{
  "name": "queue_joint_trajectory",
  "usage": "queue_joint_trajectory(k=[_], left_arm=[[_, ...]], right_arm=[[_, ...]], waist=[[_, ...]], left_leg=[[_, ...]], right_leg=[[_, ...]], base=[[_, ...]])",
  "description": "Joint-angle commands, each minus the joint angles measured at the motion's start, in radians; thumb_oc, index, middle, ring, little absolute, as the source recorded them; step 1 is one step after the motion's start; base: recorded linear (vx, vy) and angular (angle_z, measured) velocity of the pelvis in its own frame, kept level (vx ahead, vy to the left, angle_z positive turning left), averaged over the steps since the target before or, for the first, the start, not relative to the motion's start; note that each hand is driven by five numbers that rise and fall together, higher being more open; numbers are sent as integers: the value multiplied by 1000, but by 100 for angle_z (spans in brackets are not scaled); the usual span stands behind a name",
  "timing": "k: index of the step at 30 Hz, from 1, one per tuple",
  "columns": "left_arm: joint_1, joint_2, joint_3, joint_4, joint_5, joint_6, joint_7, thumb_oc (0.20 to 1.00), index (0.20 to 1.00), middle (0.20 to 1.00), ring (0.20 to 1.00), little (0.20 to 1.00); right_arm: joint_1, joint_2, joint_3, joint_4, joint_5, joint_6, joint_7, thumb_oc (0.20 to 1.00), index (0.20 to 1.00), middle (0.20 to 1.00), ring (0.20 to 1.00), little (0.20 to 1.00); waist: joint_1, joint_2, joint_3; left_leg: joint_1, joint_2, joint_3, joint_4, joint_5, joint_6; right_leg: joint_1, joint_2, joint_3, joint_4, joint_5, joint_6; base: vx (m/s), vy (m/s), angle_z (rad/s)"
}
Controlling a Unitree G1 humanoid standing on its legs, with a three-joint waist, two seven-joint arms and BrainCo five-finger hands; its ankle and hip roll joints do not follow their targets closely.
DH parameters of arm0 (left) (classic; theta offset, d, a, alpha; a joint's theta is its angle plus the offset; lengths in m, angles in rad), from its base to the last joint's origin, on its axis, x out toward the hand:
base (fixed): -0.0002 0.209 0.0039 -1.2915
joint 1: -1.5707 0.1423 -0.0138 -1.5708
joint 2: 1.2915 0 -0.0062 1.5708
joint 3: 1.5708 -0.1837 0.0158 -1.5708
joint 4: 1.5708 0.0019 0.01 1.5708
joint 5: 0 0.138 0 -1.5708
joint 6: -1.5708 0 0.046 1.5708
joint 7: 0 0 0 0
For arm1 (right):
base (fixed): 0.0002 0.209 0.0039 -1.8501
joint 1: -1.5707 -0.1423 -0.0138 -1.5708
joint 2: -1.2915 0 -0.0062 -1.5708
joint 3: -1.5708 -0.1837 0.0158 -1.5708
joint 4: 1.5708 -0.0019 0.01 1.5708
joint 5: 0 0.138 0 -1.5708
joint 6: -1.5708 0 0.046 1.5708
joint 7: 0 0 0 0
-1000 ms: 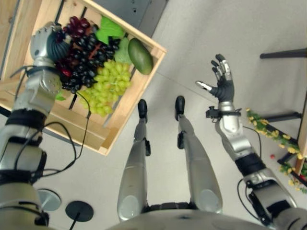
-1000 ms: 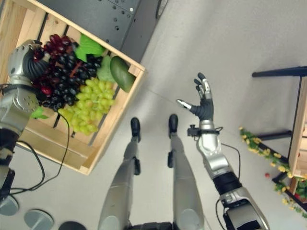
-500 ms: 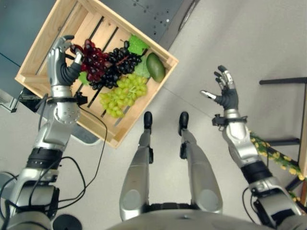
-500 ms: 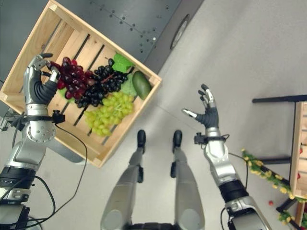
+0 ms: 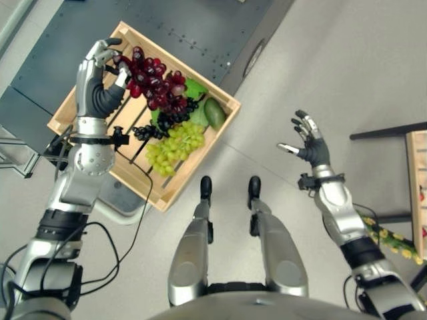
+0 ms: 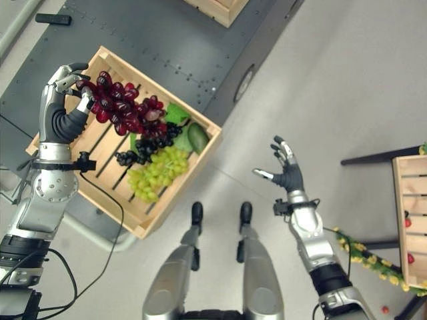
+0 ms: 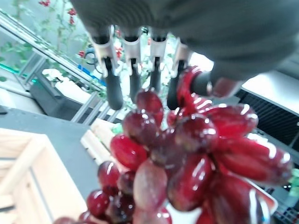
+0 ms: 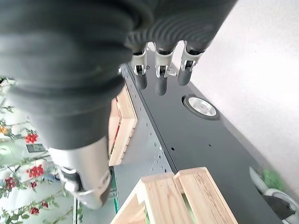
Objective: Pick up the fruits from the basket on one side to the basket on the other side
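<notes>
While the left hand (image 5: 100, 80) had been buried among the fruit a second earlier, it now stood raised above the wooden crate (image 5: 73, 110), fingers and thumb curled round the top of the red grape bunch (image 5: 155, 83). The bunch hung from that grip, its lower end trailing toward the fruit left behind; whether it had fully cleared them I could not tell. The left wrist view showed the red grapes close against the dark fingertips (image 7: 113, 95). Still lying in the crate were the black grapes (image 5: 163, 123), the green grapes (image 5: 175, 145) and a mango (image 5: 214, 113). The right hand (image 5: 311, 143) hung open over the floor, fingers spread, holding nothing. By my judgement the pick was made, and the carry across to the other crate (image 6: 410, 220), at the robot's right, remained.
</notes>
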Motion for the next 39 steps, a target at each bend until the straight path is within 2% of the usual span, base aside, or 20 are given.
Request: queue_joint_trajectory(k=[1, 2, 3, 4, 5, 7, 10, 11, 12, 13, 14, 15, 16, 17, 18, 19, 21, 28, 33, 39], left_arm=[[-65, 1, -11, -81, -98, -103, -26, 200, 200, 200, 200, 200], [-67, 1, -12, -81, -100, -103, -27, 200, 200, 200, 200, 200], [-84, -13, -42, -107, -129, -107, -64, 200, 200, 200, 200, 200], [-84, -13, -42, -107, -129, -107, -64, 200, 200, 200, 200, 200], [-96, 8, -65, -132, -143, -116, -111, 200, 200, 200, 200, 200], [-110, 16, -96, -146, -175, -123, -153, 200, 200, 200, 200, 200], [-147, 36, -142, -150, -179, -119, -177, 200, 200, 200, 200, 200], [-145, 46, -157, -156, -190, -117, -196, 200, 200, 200, 200, 200], [-145, 48, -156, -156, -191, -117, -196, 200, 200, 200, 200, 200], [-145, 54, -154, -167, -202, -116, -208, 200, 200, 200, 200, 200], [-144, 55, -153, -169, -203, -115, -210, 200, 200, 200, 200, 200], [-143, 54, -142, -180, -214, -112, -228, 200, 200, 200, 200, 200], [-149, 46, -151, -179, -230, -119, -238, 200, 200, 200, 200, 200], [-173, 25, -180, -169, -248, -123, -251, 200, 200, 200, 200, 200], [-173, 25, -181, -169, -248, -123, -251, 200, 200, 200, 200, 200], [-197, 1, -209, -162, -270, -125, -269, 200, 200, 200, 200, 200], [-225, -25, -244, -162, -276, -118, -283, 200, 200, 200, 200, 200], [-277, -39, -317, -160, -330, -113, -327, 200, 200, 200, 200, 200], [-295, -58, -337, -168, -357, -104, -328, 200, 200, 200, 200, 200], [-286, -65, -340, -175, -368, -96, -322, 200, 200, 200, 200, 200]], right_arm=[[-16, -78, 38, -121, 10, -23, 47, 1000, 1000, 1000, 1000, 1000], [-17, -78, 37, -120, 10, -22, 47, 1000, 1000, 1000, 1000, 1000], [-64, -98, 75, -112, 6, -9, 75, 1000, 1000, 1000, 1000, 1000], [-65, -98, 75, -112, 6, -9, 75, 1000, 1000, 1000, 1000, 1000], [-118, -117, 118, -135, 40, 8, 128, 1000, 1000, 1000, 1000, 1000], [-151, -115, 149, -157, 72, 29, 168, 1000, 1000, 1000, 1000, 1000], [-189, -96, 171, -174, 74, 45, 178, 1000, 1000, 1000, 1000, 1000], [-211, -70, 194, -163, 63, 61, 183, 1000, 1000, 1000, 1000, 1000], [-212, -68, 195, -162, 62, 61, 182, 1000, 1000, 1000, 1000, 1000], [-256, -38, 209, -162, 63, 69, 186, 1000, 1000, 1000, 1000, 1000], [-257, -37, 210, -161, 64, 69, 186, 1000, 1000, 1000, 1000, 1000], [-262, -19, 222, -143, 75, 83, 197, 1000, 1000, 1000, 1000, 1000], [-256, -18, 223, -144, 80, 88, 203, 1000, 1000, 1000, 1000, 1000], [-242, -23, 221, -150, 92, 98, 216, 1000, 1000, 1000, 1000, 1000], [-242, -23, 221, -150, 92, 98, 216, 1000, 1000, 1000, 1000, 1000], [-236, -22, 220, -156, 111, 100, 227, 1000, 1000, 1000, 1000, 1000], [-227, -7, 228, -149, 173, 115, 252, 1000, 1000, 1000, 1000, 1000], [-227, 1, 281, -124, 291, 179, 306, 1000, 1000, 1000, 1000, 1000], [-238, 31, 307, -114, 400, 201, 307, 1000, 1000, 1000, 1000, 1000], [-273, 56, 292, -106, 423, 188, 262, 1000, 1000, 1000, 1000, 1000]], waist=[[0, -31, -109], [-1, -31, -109], [20, -42, -132], [20, -42, -133], [25, -53, -156], [15, -67, -192], [14, -86, -199], [20, -94, -203], [23, -96, -200], [57, -94, -201], [56, -94, -199], [72, -94, -217], [59, -97, -228], [41, -102, -244], [42, -102, -245], [26, -104, -262], [25, -116, -294], [8, -127, -338], [6, -124, -356], [10, -120, -371]], left_leg=[[31, -53, -107, 179, -177, -22], [32, -55, -107, 179, -177, -21], [-5, -169, -189, 185, -169, -5], [-6, -169, -189, 186, -169, -5], [-7, -186, -200, 199, -176, 3], [26, -170, -167, 168, -184, 21], [54, -157, -109, 152, -194, 38], [81, -140, -63, 139, -202, 50], [85, -139, -59, 138, -203, 50], [92, -106, -8, 137, -204, 45], [95, -105, -9, 140, -208, 45], [95, -87, 14, 149, -209, 45], [100, -93, 6, 145, -208, 51], [110, -103, -7, 139, -211, 59], [110, -103, -6, 138, -210, 59], [113, -107, -13, 132, -210, 60], [119, -108, 4, 116, -211, 58], [153, -93, 17, 81, -202, 48], [176, -79, 15, 68, -199, 39], [202, -61, 27, 56, -201, 34]], right_leg=[[85, -45, 21, 16, -62, 111], [87, -46, 21, 15, -62, 112], [91, -29, 63, -12, -42, 117], [90, -29, 63, -12, -42, 117], [88, -10, 118, -20, -24, 131], [100, -12, 131, -44, -12, 145], [104, -19, 130, -34, -7, 161], [103, -36, 95, -3, -1, 173], [103, -35, 98, 1, -4, 174], [103, -106, -42, 36, -10, 176], [105, -106, -43, 41, -15, 176], [149, -148, -87, 53, -32, 165], [157, -133, -45, 52, -34, 163], [161, -101, 38, 47, -42, 161], [160, -101, 38, 46, -41, 161], [168, -94, 82, 27, -41, 161], [202, -109, 59, -47, -21, 166], [245, -97, 67, -112, -6, 168], [267, -86, 63, -131, -7, 161], [291, -79, 61, -155, -4, 159]], base=[[29, 25, -40], [75, 61, -33], [64, 48, -25], [108, 156, -43], [47, 112, -49], [112, 211, -100], [58, 191, -88], [14, 95, -85], [-50, 131, -127], [-56, 37, -110], [-80, 22, -161], [-10, 5, -121], [26, 26, -108], [50, 41, -31], [77, 25, 3], [68, -13, 24], [62, -38, 18], [44, -54, -21], [39, -48, -11], [41, -38, -4]])
